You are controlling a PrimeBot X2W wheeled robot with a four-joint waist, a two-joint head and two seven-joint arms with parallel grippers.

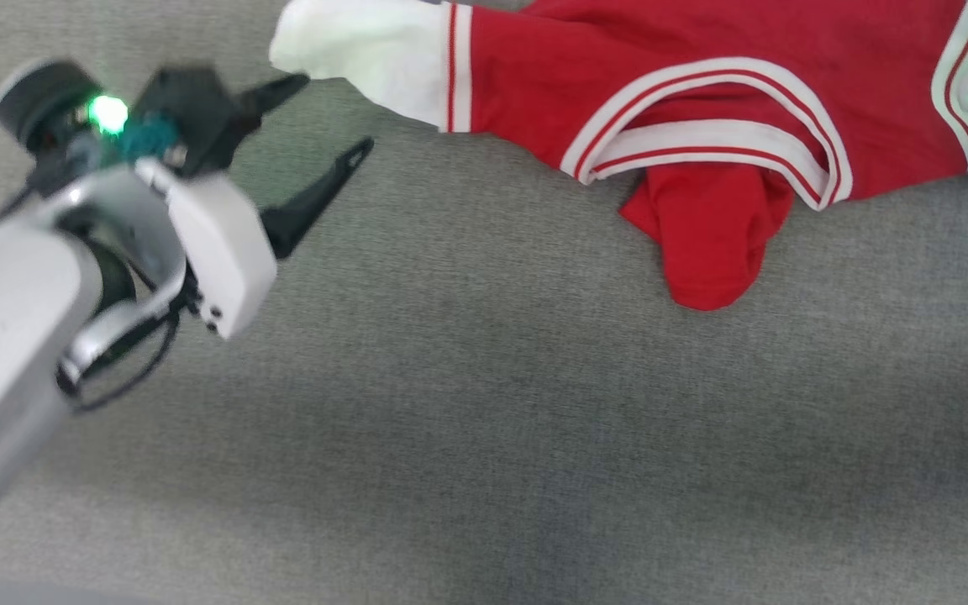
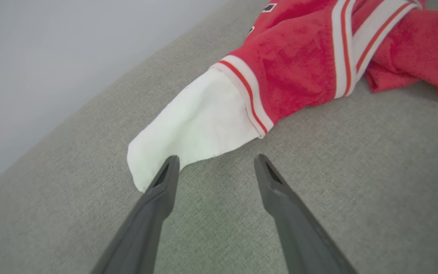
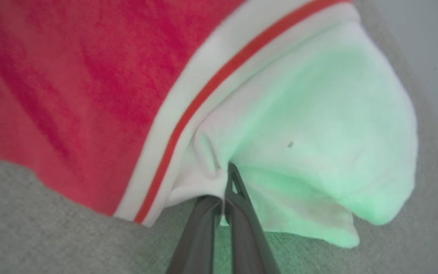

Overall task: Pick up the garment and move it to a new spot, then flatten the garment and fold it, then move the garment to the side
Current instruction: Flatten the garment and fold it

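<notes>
Garment [image 1: 702, 84] rumpled on grey surface [image 1: 484, 420], toward far edge. Left gripper [image 1: 334, 113]: jaws spread wide, nothing held, tips just beside white sleeve [image 2: 192, 125]; contact not determinable. Right gripper [image 3: 224, 182]: jaws closed together, pinching fold of other sleeve [image 3: 318, 133] near striped armhole trim, cloth bunched at tips.

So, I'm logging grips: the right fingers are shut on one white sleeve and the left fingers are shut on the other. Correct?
Not quite. The left fingers are open, gripping nothing, beside their sleeve, as the left wrist view shows. The right fingers are shut on the other sleeve.
</notes>
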